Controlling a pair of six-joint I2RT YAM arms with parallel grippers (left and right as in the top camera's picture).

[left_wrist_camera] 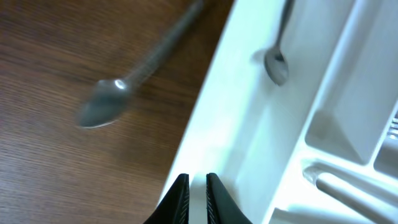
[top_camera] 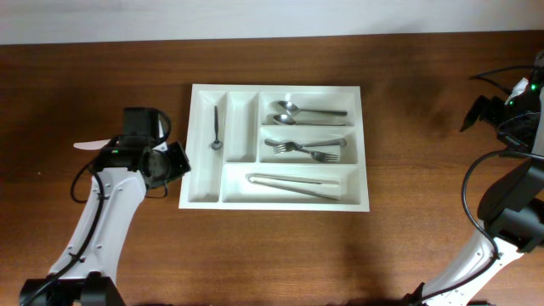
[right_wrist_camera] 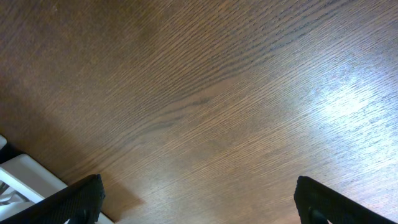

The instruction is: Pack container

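Left end effector [left_wrist_camera: 196, 190] closed, right one [right_wrist_camera: 199, 193] splayed.

Overhead: even, soft light, sharp focus, faint shadows inside the cutlery tray [top_camera: 280, 87]. Left wrist: heavy blur, spoon [left_wrist_camera: 99, 106] at centre left smeared, tray wall washed-out white. Right wrist: crisp grain, pale glare on the table [right_wrist_camera: 348, 99], right side.

overhead looks straight down from far; wrist views look down close, left sharing the tray [left_wrist_camera: 208, 112] rim.
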